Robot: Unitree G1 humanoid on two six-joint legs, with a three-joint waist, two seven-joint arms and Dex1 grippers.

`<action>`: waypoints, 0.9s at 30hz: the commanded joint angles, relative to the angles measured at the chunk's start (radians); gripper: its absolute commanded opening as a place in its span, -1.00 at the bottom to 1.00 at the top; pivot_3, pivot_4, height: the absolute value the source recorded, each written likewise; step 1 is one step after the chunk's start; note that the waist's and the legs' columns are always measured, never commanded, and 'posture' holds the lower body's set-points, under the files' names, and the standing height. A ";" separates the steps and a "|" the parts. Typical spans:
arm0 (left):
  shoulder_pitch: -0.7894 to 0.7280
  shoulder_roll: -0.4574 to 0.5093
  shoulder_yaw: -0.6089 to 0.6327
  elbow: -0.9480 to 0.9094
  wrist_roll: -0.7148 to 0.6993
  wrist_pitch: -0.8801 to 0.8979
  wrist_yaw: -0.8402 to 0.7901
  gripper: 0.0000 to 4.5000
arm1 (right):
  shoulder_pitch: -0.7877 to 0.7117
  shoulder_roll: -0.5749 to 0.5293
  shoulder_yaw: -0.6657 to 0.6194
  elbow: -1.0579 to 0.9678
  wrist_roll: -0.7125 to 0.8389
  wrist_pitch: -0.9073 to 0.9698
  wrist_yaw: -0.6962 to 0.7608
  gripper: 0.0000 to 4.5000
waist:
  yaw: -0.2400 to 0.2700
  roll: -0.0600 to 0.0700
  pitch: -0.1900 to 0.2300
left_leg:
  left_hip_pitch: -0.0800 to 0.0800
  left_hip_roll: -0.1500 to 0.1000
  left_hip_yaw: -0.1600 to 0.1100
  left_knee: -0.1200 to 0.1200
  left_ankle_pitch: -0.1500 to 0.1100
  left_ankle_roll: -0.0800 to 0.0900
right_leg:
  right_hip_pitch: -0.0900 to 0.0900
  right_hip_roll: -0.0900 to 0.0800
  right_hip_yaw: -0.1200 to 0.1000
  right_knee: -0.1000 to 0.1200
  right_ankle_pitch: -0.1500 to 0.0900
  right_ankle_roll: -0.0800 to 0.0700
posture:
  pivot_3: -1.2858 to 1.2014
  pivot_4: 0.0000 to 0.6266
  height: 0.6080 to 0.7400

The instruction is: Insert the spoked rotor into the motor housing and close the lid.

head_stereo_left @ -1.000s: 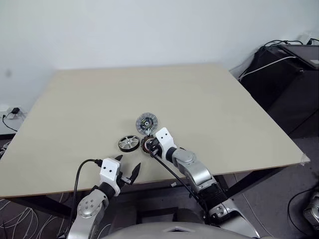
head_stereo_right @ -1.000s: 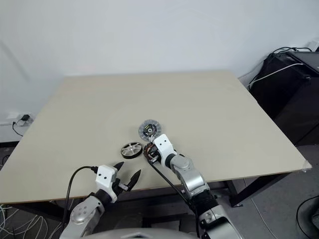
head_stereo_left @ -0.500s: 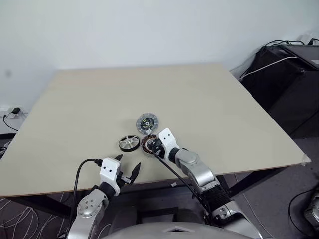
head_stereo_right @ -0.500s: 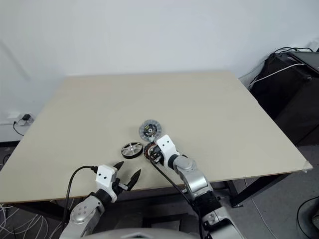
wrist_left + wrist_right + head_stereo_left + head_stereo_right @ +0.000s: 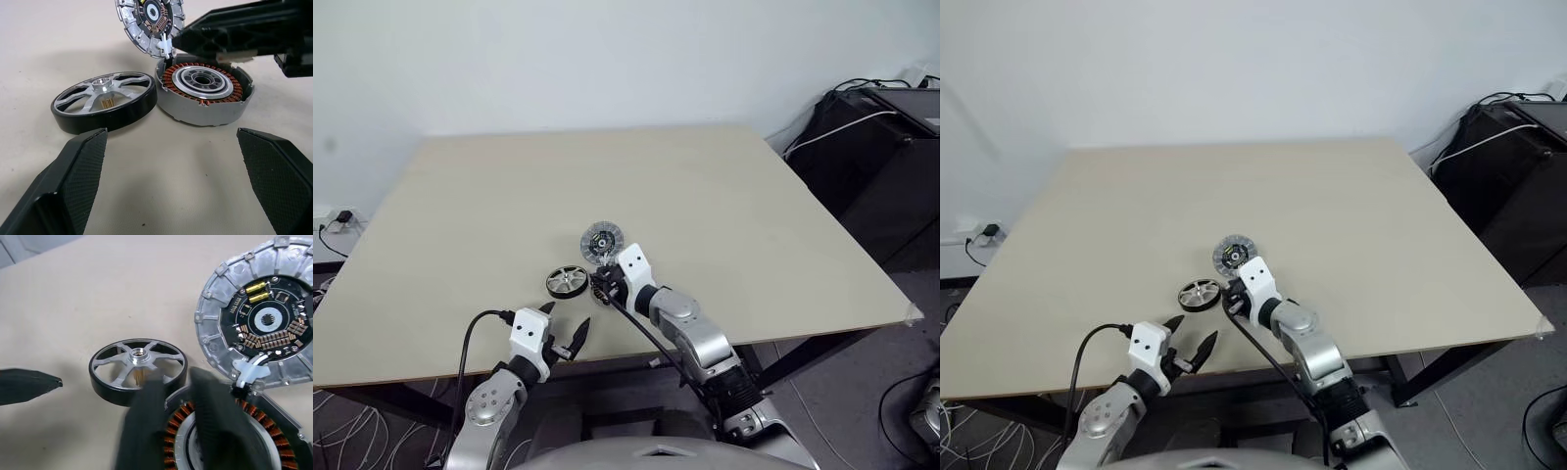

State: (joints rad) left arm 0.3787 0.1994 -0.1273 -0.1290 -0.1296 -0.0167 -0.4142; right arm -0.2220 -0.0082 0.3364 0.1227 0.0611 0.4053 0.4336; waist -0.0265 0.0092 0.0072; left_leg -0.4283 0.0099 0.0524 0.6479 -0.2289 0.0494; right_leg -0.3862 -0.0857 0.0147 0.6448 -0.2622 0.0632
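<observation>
A: State of the parts?

B: The spoked rotor [image 5: 104, 101] lies flat on the table [image 5: 724, 196], lower centre of the left eye view. The motor housing [image 5: 204, 88] sits just beside it, windings up and empty. The lid [image 5: 149, 22] lies beyond, circuit face up, its edge at the housing's rim.

A: Grippers?

B: The left gripper [image 5: 562, 338] hovers near the table's front edge, fingers wide apart, holding nothing. The right gripper [image 5: 215, 36] hangs over the housing, fingers drawn together on nothing.

A: Risks?

B: In my judgement, the closed fingers could nudge the housing or drag the lid's small white connector [image 5: 250, 372]. A tilted rotor may jam against the windings.
</observation>
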 commanded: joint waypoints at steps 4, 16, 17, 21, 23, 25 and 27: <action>-0.008 -0.034 0.029 -0.027 -0.017 -0.014 0.048 1.00 | -0.019 0.007 0.046 -0.058 -0.038 0.024 -0.016 -0.98 | 0.000 0.000 0.000 | 0.000 0.000 0.000 0.000 0.000 0.000 | -0.001 0.000 0.000 0.000 0.000 0.000 | 0.03 -1.00 1.00; -0.039 -0.226 0.249 -0.045 -0.396 0.222 0.151 1.00 | 0.109 -0.063 -0.052 -0.283 0.021 0.060 -0.039 -0.98 | 0.007 -0.008 0.002 | -0.002 0.000 -0.001 0.002 0.000 0.000 | 0.000 0.001 -0.002 0.000 0.000 0.001 | 0.03 -1.00 1.00; -0.057 -0.232 0.252 -0.045 -0.426 0.249 0.148 1.00 | 0.123 -0.070 -0.056 -0.302 0.022 0.060 -0.039 -0.98 | 0.006 -0.009 0.003 | -0.002 0.000 -0.001 0.002 0.000 0.000 | 0.000 0.001 -0.002 0.000 0.000 0.001 | 0.03 -1.00 1.00; -0.134 -0.241 0.251 -0.035 -0.488 0.333 0.148 1.00 | 0.171 -0.088 -0.063 -0.359 0.036 0.074 -0.045 -0.98 | 0.006 -0.011 0.004 | -0.002 0.000 -0.001 0.003 0.000 0.000 | 0.001 0.006 -0.002 0.000 0.001 0.001 | 0.03 -1.00 1.00; -0.163 -0.248 0.256 -0.027 -0.511 0.368 0.155 1.00 | 0.186 -0.093 -0.066 -0.375 0.040 0.080 -0.052 -0.98 | 0.005 -0.011 0.004 | -0.002 0.000 -0.001 0.003 0.000 0.000 | 0.001 0.007 -0.002 0.000 0.001 0.001 | 0.03 -1.00 1.00; -0.195 -0.255 0.260 -0.014 -0.531 0.406 0.169 1.00 | 0.202 -0.093 -0.074 -0.392 0.045 0.088 -0.063 -0.98 | 0.005 -0.012 0.004 | -0.001 0.000 -0.001 0.003 0.000 0.000 | 0.002 0.008 -0.002 0.000 0.000 0.001 | 0.03 -1.00 1.00; -0.217 -0.263 0.270 -0.005 -0.549 0.441 0.190 1.00 | 0.213 -0.092 -0.084 -0.405 0.050 0.092 -0.073 -0.98 | 0.005 -0.012 0.004 | -0.001 0.000 -0.002 0.003 0.000 0.000 | 0.002 0.008 -0.002 0.000 0.000 0.001 | 0.03 -1.00 1.00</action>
State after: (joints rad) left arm 0.1809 -0.0574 0.1380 -0.1228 -0.6514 0.3963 -0.2385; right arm -0.0052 -0.1072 0.2739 -0.2248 0.0908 0.4966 0.3701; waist -0.0214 -0.0026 0.0112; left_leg -0.4296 0.0099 0.0508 0.6514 -0.2286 0.0496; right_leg -0.3843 -0.0774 0.0130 0.6443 -0.2617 0.0642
